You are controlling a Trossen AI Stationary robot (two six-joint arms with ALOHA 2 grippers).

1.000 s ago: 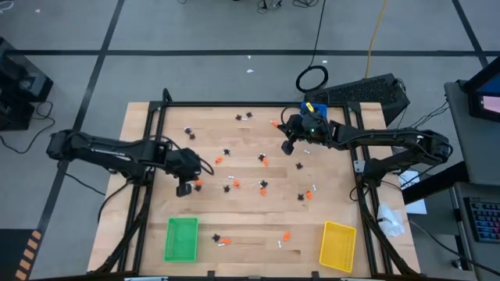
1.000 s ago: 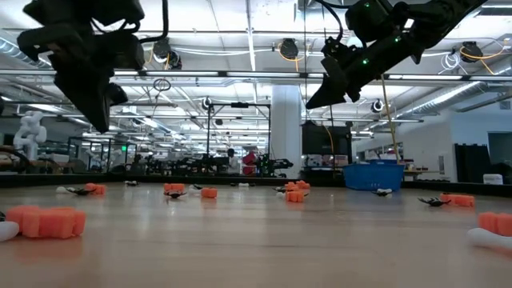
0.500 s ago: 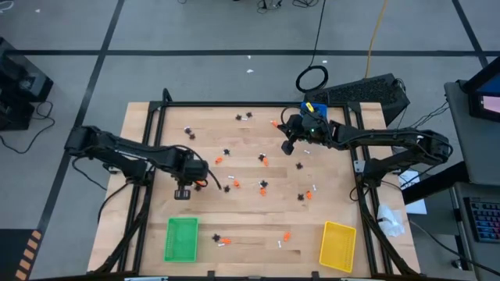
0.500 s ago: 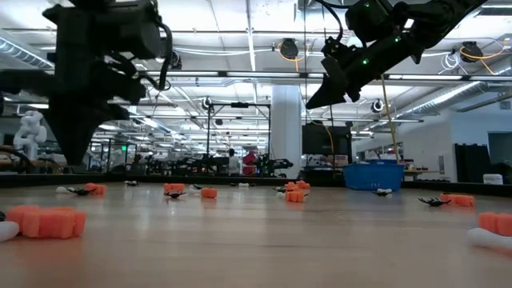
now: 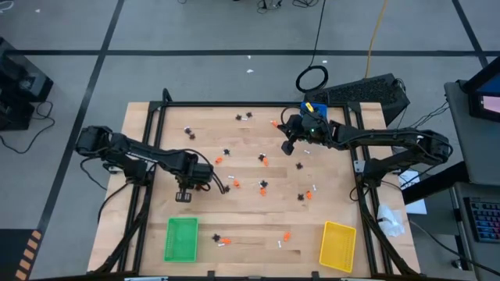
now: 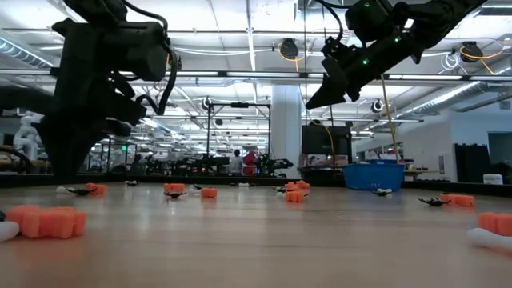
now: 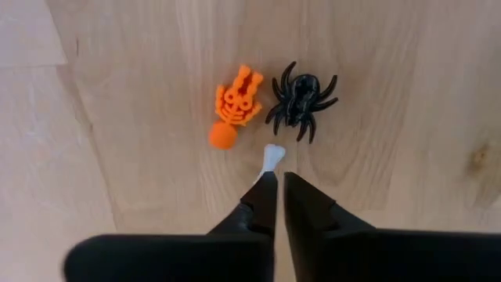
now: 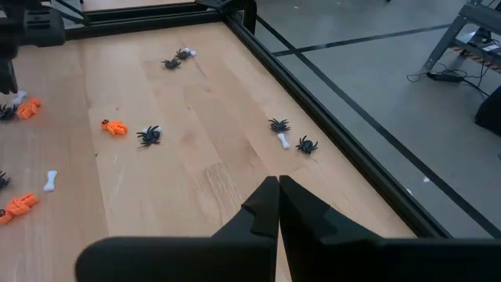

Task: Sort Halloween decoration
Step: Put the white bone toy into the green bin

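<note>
Tiny trinkets lie scattered flat on the wooden table (image 5: 250, 207): orange lumps, black spiders and white bones. My left gripper (image 5: 184, 194) hangs low over the table's left middle and is just starting to open above a white bone (image 7: 272, 156). Just beyond its tips lie an orange skeleton piece (image 7: 236, 103) and a black spider (image 7: 300, 98). In the low view the left arm (image 6: 68, 160) reaches almost down to the wood. My right gripper (image 5: 287, 146) is shut and empty, held high (image 6: 317, 98) over the far middle of the table. My left gripper is empty above the white bone, its two fingertips (image 7: 266, 188) slightly parted, coming from above and pointing down. The bone's knobbed end (image 7: 273, 151) sticks out past the tips, next to the orange skeleton piece. The bone lies on the wood.
A green tray (image 5: 181, 238) sits at the near left and a yellow tray (image 5: 337, 246) at the near right. A blue tray (image 5: 314, 108) stands at the far edge beside the right arm. A black frame rail (image 8: 329, 117) borders the table. More trinkets (image 8: 149, 135) lie under the right gripper.
My left gripper has moved a little toward the near edge and come down close to the table, the arm folding in over the table's left side. The right arm has kept still.
</note>
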